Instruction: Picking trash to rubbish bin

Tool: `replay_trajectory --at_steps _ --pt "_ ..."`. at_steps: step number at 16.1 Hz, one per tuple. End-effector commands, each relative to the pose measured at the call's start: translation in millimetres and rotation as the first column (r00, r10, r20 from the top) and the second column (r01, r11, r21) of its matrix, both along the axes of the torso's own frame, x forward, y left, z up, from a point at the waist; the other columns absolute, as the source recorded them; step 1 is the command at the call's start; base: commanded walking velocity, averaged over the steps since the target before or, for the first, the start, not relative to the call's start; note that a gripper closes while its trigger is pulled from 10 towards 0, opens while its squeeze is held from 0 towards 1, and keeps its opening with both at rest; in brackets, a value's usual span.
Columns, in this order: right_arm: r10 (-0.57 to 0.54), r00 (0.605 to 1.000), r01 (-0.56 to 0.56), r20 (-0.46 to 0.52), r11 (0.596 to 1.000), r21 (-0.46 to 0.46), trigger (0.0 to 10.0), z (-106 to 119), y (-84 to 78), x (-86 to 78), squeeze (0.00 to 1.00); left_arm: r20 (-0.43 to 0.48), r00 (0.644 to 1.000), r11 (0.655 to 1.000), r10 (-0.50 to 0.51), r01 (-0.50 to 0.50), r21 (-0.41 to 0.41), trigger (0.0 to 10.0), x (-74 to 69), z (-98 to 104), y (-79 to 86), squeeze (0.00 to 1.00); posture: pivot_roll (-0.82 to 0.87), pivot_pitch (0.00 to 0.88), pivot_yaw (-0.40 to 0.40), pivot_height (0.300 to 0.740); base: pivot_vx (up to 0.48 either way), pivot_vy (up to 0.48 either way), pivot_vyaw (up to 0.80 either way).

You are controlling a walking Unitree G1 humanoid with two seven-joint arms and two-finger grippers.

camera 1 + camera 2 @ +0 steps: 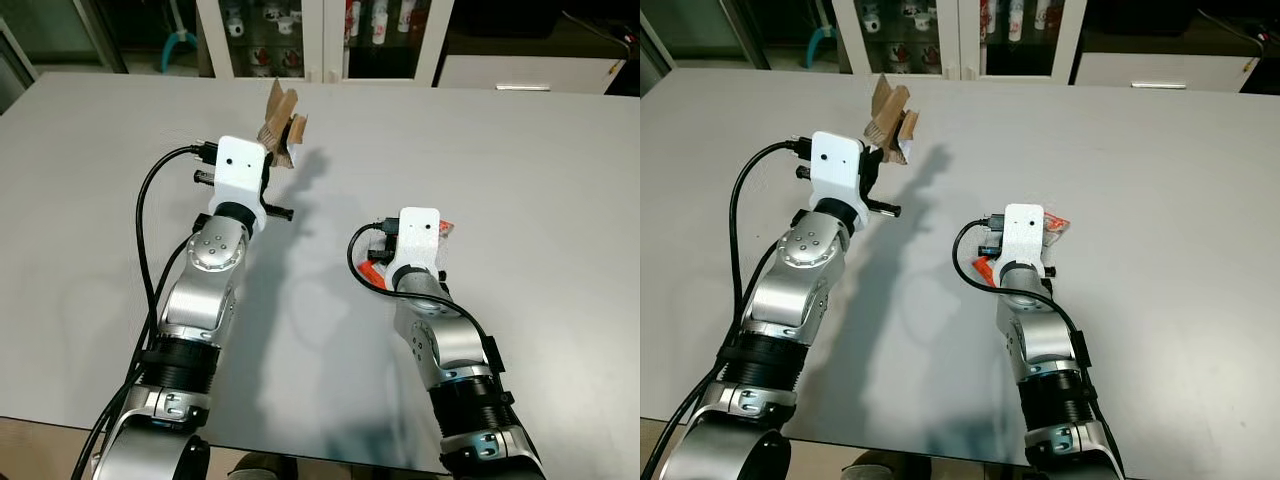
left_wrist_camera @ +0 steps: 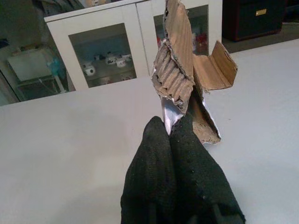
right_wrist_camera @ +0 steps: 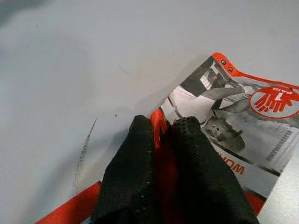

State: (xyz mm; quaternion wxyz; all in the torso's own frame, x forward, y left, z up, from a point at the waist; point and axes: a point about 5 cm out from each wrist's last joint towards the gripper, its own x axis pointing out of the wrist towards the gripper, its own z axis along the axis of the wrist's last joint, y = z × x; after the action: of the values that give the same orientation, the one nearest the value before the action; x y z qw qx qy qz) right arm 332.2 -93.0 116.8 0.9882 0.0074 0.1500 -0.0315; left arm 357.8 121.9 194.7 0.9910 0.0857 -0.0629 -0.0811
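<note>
Your left gripper has its fingers pressed together on the lower edge of a torn scrap of corrugated cardboard, foil-lined on one face, and holds it up clear of the grey table, in front of the white glass-door cabinet. Your right gripper sits low at the table, its fingers pinched on the orange edge of a printed glove package that lies flat there. Both pieces of trash look secured, so the picking step seems done. No rubbish bin can be made out here. Next, you likely need to lift the package free, then turn and find the bin while keeping both pinches firm.
</note>
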Motion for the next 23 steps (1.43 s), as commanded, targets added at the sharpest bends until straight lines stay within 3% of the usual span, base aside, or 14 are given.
replay_trajectory --at_steps 1,4,5,7,10,14,19,23 --pt "-0.027 0.994 0.027 -0.107 1.000 -0.004 0.0 -22 -5.0 -6.1 0.00 0.011 1.000 1.000 -0.014 0.014 0.007 10.0 1.7 3 -2.3 0.00 -0.03 0.101 0.078 0.740 0.000 0.000 0.00" --pt "-0.044 0.998 0.045 -0.041 0.999 0.015 0.0 -11 -6.5 0.6 0.00 0.026 1.000 1.000 -0.015 0.015 0.008 10.0 4.9 8 -3.0 0.00 -0.03 0.088 0.086 0.740 0.000 0.000 0.00" --pt "-0.048 0.997 0.045 0.056 0.998 0.054 10.0 7 -7.1 5.5 0.00 0.029 0.999 1.000 -0.014 0.014 0.007 10.0 5.9 9 -2.6 0.00 -0.03 0.087 0.088 0.740 0.000 0.000 0.00" --pt "-0.074 0.977 0.058 0.200 0.995 0.082 10.0 36 -11.9 10.5 0.00 0.030 0.999 1.000 -0.015 0.015 0.003 10.0 6.8 9 -3.1 0.00 -0.04 0.085 0.088 0.740 0.000 0.000 0.00" --pt "-0.112 0.937 0.080 0.330 0.991 0.112 10.0 66 -18.8 13.5 0.00 0.034 0.999 1.000 -0.018 0.018 -0.005 10.0 7.0 9 -5.4 0.00 -0.04 0.085 0.084 0.740 0.000 0.000 0.00" --pt "-0.131 0.873 0.059 0.470 0.985 0.164 10.0 91 -22.5 13.2 0.00 0.036 0.999 0.999 -0.015 0.017 -0.045 10.0 7.4 6 -6.1 0.00 -0.04 0.079 0.077 0.740 0.000 0.000 0.00" --pt "-0.096 0.874 0.028 0.477 0.989 0.148 10.0 83 -23.2 10.2 0.00 0.034 0.999 0.995 0.022 -0.018 -0.102 10.0 -9.9 -20 -11.9 0.00 -0.05 0.076 0.063 0.740 0.000 0.000 0.00" --pt "-0.071 0.873 0.015 0.482 0.993 0.120 10.0 76 -32.7 4.2 0.00 0.051 0.998 0.989 0.025 -0.017 -0.145 10.0 -23.0 -26 -16.6 0.00 -0.05 0.064 0.039 0.740 0.000 0.000 0.00"
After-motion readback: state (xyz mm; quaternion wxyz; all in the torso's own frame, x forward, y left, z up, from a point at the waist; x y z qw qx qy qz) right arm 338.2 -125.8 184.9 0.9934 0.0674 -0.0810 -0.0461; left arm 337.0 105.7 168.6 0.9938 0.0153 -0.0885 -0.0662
